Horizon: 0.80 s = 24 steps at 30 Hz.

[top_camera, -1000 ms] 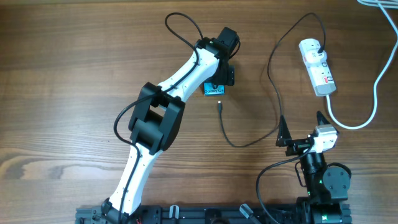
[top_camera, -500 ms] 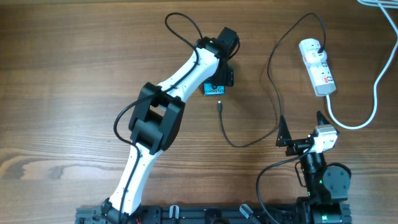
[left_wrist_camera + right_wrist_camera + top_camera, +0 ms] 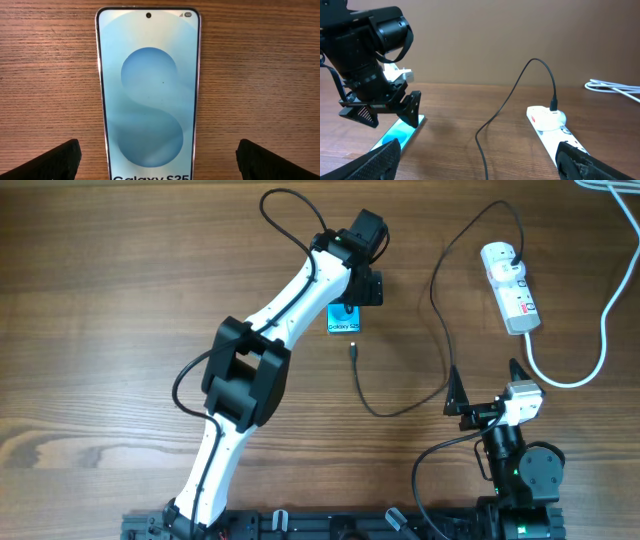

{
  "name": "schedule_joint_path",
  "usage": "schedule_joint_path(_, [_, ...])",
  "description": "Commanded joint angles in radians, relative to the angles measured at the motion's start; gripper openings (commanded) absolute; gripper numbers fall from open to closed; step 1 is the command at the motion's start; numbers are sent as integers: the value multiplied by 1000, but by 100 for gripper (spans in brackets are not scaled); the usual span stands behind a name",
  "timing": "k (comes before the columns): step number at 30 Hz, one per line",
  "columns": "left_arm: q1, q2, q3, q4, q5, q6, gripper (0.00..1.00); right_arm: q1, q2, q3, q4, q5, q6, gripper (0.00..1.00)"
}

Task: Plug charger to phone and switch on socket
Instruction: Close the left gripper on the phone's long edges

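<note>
I have the left gripper (image 3: 160, 162) spread wide with the phone (image 3: 148, 90) lying centred directly beneath it, probably to steady it for plugging, the charger tip (image 3: 353, 351) lies loose just in front, and the right gripper (image 3: 485, 377) idles open, well short of the socket (image 3: 510, 300).

Slim cyan-screened smartphone (image 3: 343, 322) lies flat mid-table on the brown wooden tabletop (image 3: 100, 300), beneath the left gripper (image 3: 352, 298). White oblong power strip (image 3: 510, 288) lies far right. Thin black charger cable (image 3: 433, 290), plugged into the strip, loops between them; its connector tip (image 3: 353, 350) lies just before the phone, apart.
</note>
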Motion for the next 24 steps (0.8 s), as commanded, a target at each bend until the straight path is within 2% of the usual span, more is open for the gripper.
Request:
schedule_joint_path(1, [6,28,13,-2,-10,-14,100,5,-5,-1,2,9,12,100])
schedule_joint_path(17, [19,109,4,-6,-9,-13,99,5,-5,-1,2,9,13,100])
schedule_joint_path(20, [19,110,-1,-2,-9,-13,94,5,-5,-1,2,9,13,100])
schedule_joint_path(21, [19,110,-2,-3,-8,-14,88,5,-5,-1,2,9,13,100])
schedule_joint_path(24, [19,110,-2,-1,-6,-14,86,5,-5,-1,2,9,12,100])
